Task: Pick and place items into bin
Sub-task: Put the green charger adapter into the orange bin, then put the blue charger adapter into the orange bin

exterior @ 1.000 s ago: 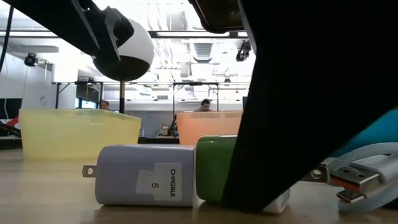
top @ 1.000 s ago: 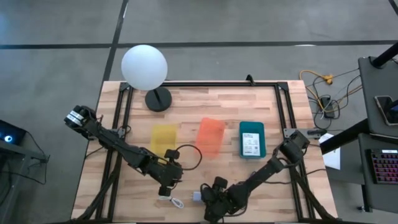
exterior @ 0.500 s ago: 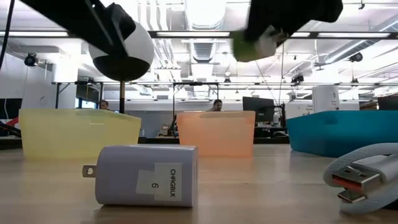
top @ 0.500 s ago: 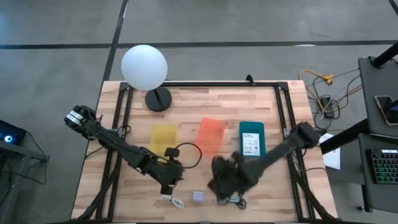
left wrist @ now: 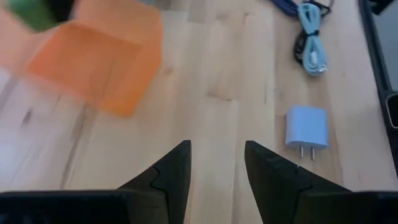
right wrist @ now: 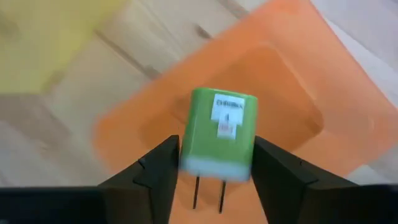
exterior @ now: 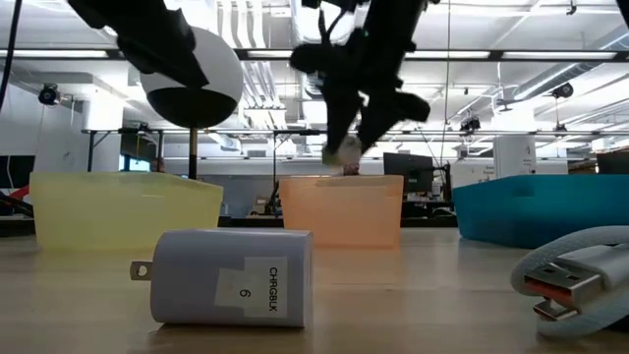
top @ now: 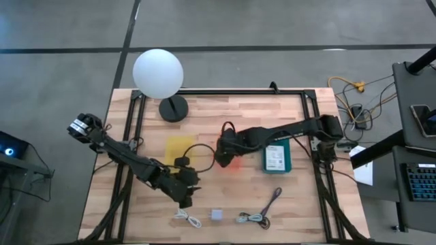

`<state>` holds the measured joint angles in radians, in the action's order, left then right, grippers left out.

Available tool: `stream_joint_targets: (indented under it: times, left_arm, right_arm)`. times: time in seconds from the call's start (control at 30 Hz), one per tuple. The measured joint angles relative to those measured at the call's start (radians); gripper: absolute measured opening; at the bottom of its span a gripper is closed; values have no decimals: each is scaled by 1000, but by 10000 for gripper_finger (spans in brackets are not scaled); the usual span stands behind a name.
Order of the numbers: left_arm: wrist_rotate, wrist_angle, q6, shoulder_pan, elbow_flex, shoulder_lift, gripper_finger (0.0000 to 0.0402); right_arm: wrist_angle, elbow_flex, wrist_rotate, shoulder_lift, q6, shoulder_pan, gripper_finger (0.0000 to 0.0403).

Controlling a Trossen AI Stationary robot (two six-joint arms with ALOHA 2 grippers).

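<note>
Over the orange bin [top: 231, 150], high view: right gripper [top: 223, 151], arm stretched leftward across the wooden table [top: 286, 184]. Left gripper [top: 185, 196] raised, near the front edge.
Low view: smooth grey charger block [exterior: 226, 276] lying on its side.
Left wrist: fingers [left wrist: 173, 167] parted, nothing between.
Right wrist: fingers [right wrist: 157, 165] clamping a boxy green charger [right wrist: 219, 134], prongs out, above the translucent orange bin.

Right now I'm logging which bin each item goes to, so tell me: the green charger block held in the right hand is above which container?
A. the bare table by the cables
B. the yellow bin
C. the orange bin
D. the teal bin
C. The right wrist view shows the green charger block between the right hand's fingers directly over the orange bin, and the high view places that hand at the orange bin.
</note>
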<state>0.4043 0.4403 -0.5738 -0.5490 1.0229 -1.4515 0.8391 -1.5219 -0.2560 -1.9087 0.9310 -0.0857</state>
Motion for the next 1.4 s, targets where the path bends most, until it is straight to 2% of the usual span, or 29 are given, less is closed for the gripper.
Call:
stream_joint_targets:
  times: [0.23, 0.33, 0.43, 0.57, 0.73, 0.9, 1.1, 1.27, 1.33, 1.4]
  left_arm:
    - [100, 65, -75, -39, -2, 33, 135]
    - [103, 66, -76, -40, -2, 33, 135]
    - [103, 65, -76, -40, -2, 33, 135]
    - [113, 50, -77, -40, -2, 28, 135]
    - [131, 22, -77, -40, -2, 27, 135]
    - [135, -6, -78, -40, -6, 27, 135]
    - [174, -12, -78, -39, -16, 27, 135]
    - [178, -14, -78, -39, -16, 27, 135]
    - [178, -14, -78, -39, -16, 27, 135]
    - [178, -14, -78, -39, -16, 27, 135]
  right_arm:
    - [26, 0, 0, -2, -47, -22, 250]
    - [29, 0, -8, -2, -122, -55, 259]
    - [36, 2, -38, -13, -133, -86, 243]
    - [51, 7, -103, -71, -113, -90, 200]
    - [46, 5, -90, -106, -108, -87, 149]
    - [80, 6, -79, -98, -128, -113, 115]
    - [138, 9, -4, -101, -125, -159, 97]
    - [147, 9, 15, -95, -121, -206, 96]
    - [166, 7, -8, -83, -99, -227, 96]
    - [186, 6, -94, -61, -63, -251, 96]
